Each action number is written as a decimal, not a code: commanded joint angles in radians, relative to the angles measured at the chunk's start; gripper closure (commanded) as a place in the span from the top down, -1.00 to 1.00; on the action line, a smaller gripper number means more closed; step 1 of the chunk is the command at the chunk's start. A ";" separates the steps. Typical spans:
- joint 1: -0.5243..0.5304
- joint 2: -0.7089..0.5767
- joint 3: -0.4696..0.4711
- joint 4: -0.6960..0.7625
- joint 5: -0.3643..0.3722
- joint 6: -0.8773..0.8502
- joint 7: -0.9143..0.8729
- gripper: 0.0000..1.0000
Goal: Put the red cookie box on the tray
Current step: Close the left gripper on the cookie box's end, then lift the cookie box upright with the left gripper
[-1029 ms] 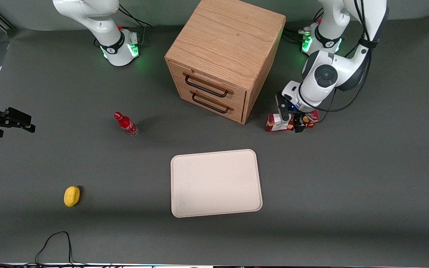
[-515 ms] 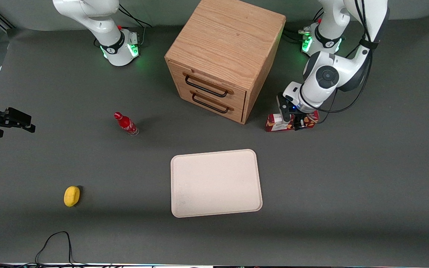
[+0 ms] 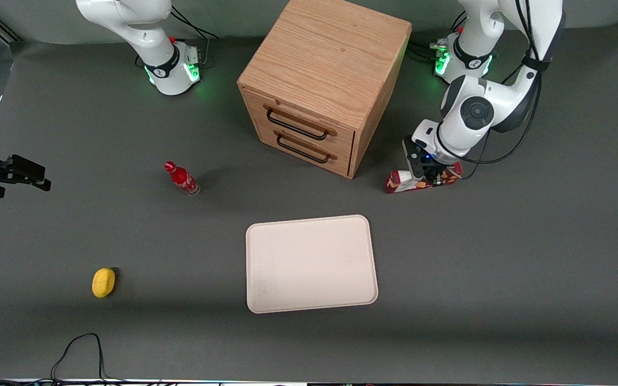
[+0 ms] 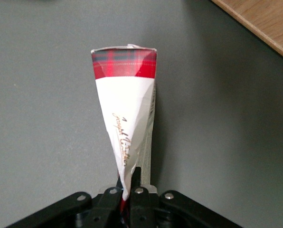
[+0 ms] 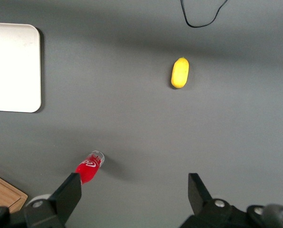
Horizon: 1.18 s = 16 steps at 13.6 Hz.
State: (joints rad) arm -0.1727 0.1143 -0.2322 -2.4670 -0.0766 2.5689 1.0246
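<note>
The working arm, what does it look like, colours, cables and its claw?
The working arm has glossy white rounded shells with dark grey-black joint bands and a round dark cap. Black cables loop along it. Green lights glow at its base. Its claw is black, with a small blue light above.

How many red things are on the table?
2. The red cookie box is pinched in the gripper beside the wooden cabinet; the small red bottle stands toward the parked arm's end.

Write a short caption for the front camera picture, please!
Gripper shut on red cookie box beside the wooden drawer cabinet; tray waits nearer the camera.
</note>
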 commanded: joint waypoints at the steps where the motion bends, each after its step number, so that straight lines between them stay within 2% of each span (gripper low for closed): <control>1: 0.001 -0.135 0.001 0.090 -0.011 -0.274 -0.113 -1.00; 5: 0.012 -0.163 0.034 0.452 0.020 -0.767 -0.246 -1.00; 7: 0.015 -0.154 0.037 0.662 0.063 -0.936 -0.267 -1.00; 9: 0.015 -0.136 0.068 0.831 0.067 -1.068 -0.280 -1.00; 11: 0.024 -0.130 0.074 0.894 0.075 -1.102 -0.328 -1.00; 14: 0.035 -0.127 0.074 0.905 0.075 -1.098 -0.378 -1.00; 16: 0.033 -0.125 0.074 0.911 0.073 -1.090 -0.545 -1.00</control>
State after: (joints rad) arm -0.1367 -0.0315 -0.1534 -1.6038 -0.0148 1.4940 0.6166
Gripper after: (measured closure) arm 0.969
